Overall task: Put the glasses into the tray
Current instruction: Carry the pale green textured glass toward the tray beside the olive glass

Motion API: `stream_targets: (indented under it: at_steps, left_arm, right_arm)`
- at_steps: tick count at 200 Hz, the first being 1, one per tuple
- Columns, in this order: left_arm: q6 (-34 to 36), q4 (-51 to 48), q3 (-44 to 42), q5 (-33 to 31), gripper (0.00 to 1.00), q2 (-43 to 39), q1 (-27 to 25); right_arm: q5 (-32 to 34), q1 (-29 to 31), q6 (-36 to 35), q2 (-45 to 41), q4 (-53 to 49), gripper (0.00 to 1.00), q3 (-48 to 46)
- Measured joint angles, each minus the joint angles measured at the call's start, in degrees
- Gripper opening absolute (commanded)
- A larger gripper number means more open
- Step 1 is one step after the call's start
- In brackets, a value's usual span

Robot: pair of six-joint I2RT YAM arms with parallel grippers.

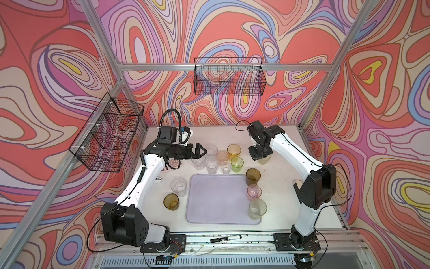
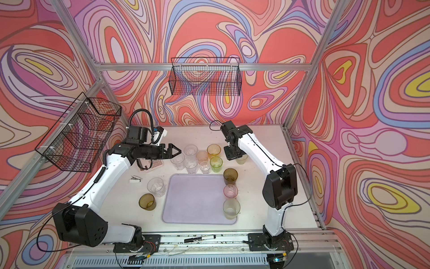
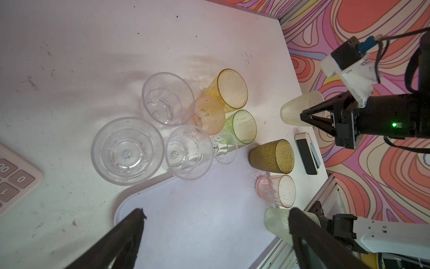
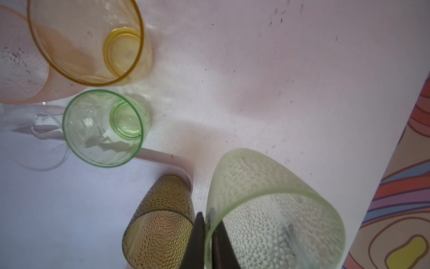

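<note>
Pale-green dimpled tumbler sat pinched at the rim by our right fingers, one inside, probably for lifting to the tray. Left fingers hung wide and empty over the clear glasses.

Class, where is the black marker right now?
In both top views the black marker lies mid-way along the front metal rail, just below the tray in the picture.

Your left end effector hovers tilted, jaws spread wide; your right end effector points down, pinched tight.
</note>
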Motion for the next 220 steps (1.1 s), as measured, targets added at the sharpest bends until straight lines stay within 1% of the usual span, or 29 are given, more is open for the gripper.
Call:
stream_targets:
  at_steps: [63,149,220]
  left_arm:
    - [-0.2,0.0,0.0,-0.04,0.99,0.0,0.0]
    - [-0.22,0.0,0.0,-0.28,0.99,0.0,0.0]
    - [-0.2,0.0,0.0,-0.31,1.0,0.0,0.0]
  right_arm:
    - [-0.5,1.42,1.11,-2.47,-4.68,0.0,4.09]
    - [-0.61,10.73,3.26,-2.29,-9.79,0.0,11.61]
    - [-2.93,16.41,6.43,-1.88,-10.03,0.0,13.14]
